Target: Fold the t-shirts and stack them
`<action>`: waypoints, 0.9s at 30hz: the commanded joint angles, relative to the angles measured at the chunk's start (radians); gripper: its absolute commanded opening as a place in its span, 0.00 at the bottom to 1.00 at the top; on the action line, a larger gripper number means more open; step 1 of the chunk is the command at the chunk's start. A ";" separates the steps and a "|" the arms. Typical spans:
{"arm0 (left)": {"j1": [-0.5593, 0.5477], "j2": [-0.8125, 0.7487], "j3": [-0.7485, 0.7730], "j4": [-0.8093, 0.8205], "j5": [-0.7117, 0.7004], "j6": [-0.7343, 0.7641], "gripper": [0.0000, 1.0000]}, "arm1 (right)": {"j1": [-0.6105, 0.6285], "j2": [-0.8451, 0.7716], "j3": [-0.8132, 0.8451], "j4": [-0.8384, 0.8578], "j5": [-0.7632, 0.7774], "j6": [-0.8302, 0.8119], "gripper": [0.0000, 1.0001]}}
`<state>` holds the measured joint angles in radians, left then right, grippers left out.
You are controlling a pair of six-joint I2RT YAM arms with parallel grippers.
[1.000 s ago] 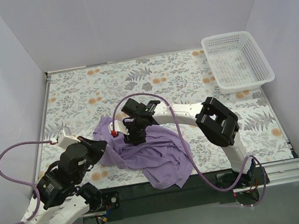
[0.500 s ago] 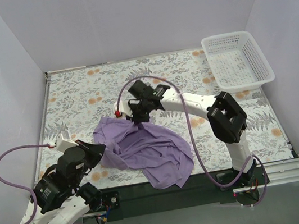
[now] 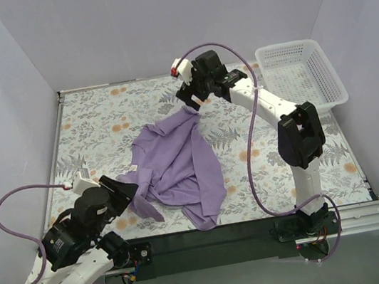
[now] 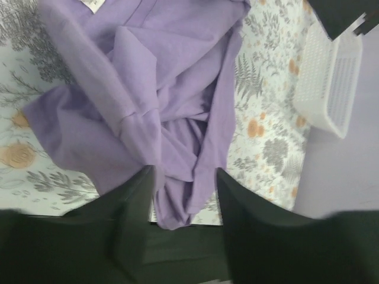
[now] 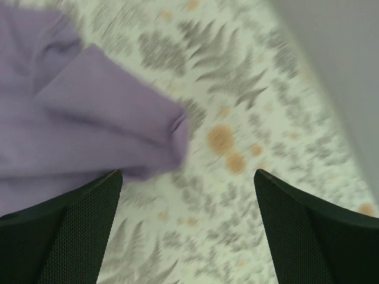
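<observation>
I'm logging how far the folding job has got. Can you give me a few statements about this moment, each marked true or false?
1. The basket holds nothing. True.
2. The shirt is folded flat. False: it lies rumpled and loosely spread on the table.
3. The right gripper is shut on the shirt. False: its jaws stand wide apart, with the shirt's edge lying loose ahead of them.
4. The right gripper is farther across the table than the left gripper. True.
5. Part of the shirt hangs over the basket. False: the two are well apart.
</observation>
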<state>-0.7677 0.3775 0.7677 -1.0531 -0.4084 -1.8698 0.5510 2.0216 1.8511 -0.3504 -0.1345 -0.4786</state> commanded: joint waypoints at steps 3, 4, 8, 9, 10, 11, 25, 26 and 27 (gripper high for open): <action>0.002 -0.014 0.071 -0.028 -0.046 0.029 0.63 | -0.054 -0.301 -0.365 -0.088 -0.405 0.020 0.97; 0.002 -0.012 0.087 -0.012 -0.055 0.062 0.64 | -0.068 -0.325 -0.413 -0.117 -0.544 0.005 0.95; 0.002 0.098 0.111 0.151 -0.067 0.259 0.69 | -0.059 -0.431 -0.651 -0.196 -0.675 -0.029 0.87; 0.002 0.139 0.116 0.235 -0.052 0.312 0.72 | -0.056 -0.454 -0.680 -0.196 -0.668 -0.012 0.82; 0.002 0.184 0.117 0.279 -0.041 0.405 0.73 | -0.045 -0.458 -0.723 -0.196 -0.659 -0.002 0.80; 0.002 0.281 0.117 0.321 -0.032 0.460 0.75 | -0.037 -0.460 -0.740 -0.206 -0.660 0.000 0.79; 0.343 0.912 0.084 1.008 0.611 1.276 0.67 | 0.142 -0.411 -0.796 -0.035 -0.524 0.268 0.83; 0.341 0.932 0.075 1.044 0.632 1.305 0.67 | 0.142 -0.400 -0.788 -0.035 -0.519 0.287 0.83; 0.343 0.951 0.070 1.115 0.646 1.361 0.67 | 0.142 -0.384 -0.776 -0.038 -0.521 0.291 0.82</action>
<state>-0.4213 1.2892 0.8665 -0.1486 0.0788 -0.7658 0.6994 1.6047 1.0473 -0.4393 -0.6750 -0.2626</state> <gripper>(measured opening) 0.672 0.826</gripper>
